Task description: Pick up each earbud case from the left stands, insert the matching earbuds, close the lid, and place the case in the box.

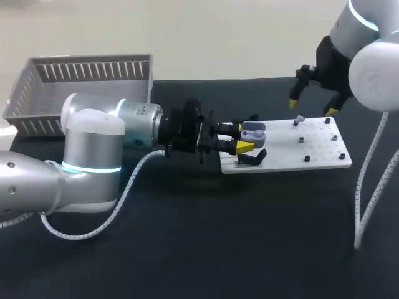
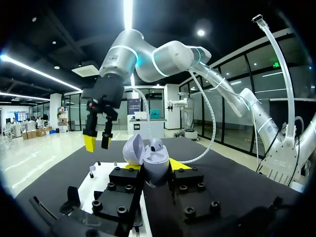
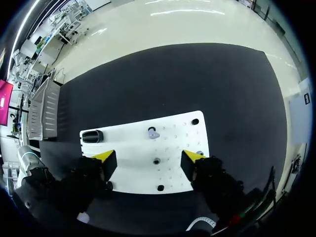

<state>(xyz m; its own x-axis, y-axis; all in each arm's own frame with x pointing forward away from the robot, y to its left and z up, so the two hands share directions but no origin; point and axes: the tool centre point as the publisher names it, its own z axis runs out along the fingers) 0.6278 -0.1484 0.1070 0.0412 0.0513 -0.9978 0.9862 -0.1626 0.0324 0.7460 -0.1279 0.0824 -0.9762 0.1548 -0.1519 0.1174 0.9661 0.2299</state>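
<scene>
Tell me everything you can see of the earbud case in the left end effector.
The earbud case is small, rounded, pale grey-white, smooth like plastic. Its hinged lid stands open, and a rounded piece, perhaps an earbud, sits in the body. The left end effector is shut on it, one yellow-tipped finger at each side. It is held over the left end of the white board, near a black stand; it does not touch the board.

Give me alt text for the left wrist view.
The left gripper is shut on a pale grey earbud case with its lid open. Ahead, the right gripper hangs open above the white board.
</scene>
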